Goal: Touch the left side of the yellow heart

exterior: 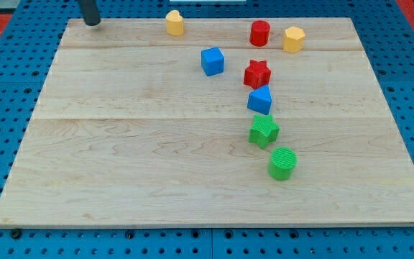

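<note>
The yellow heart [175, 23] stands near the top edge of the wooden board [121, 144], a little left of centre. My tip [92, 22] rests at the board's top left corner, well to the left of the yellow heart and apart from it, at about the same height in the view. No block lies between the tip and the heart.
A red cylinder [259, 33] and a yellow hexagon [293, 39] sit at the top right. A blue cube [212, 61], a red star [257, 73], a blue triangular block [260, 100], a green star [264, 131] and a green cylinder [282, 163] run down the middle right.
</note>
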You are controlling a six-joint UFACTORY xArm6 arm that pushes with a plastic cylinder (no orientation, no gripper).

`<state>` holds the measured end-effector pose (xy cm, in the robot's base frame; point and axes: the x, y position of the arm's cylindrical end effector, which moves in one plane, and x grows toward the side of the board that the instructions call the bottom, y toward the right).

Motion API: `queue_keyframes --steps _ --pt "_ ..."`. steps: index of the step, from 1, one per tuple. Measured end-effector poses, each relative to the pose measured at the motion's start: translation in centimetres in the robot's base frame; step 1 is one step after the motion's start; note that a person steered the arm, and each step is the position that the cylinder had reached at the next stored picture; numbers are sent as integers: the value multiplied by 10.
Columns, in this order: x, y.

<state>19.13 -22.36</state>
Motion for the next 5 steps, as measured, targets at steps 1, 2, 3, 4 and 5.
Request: queue_keyframes --steps 1,2,3,4,5 --pt "0 0" --pt "0 57" --pt "2 111" --pt "27 129" --pt "101 156"
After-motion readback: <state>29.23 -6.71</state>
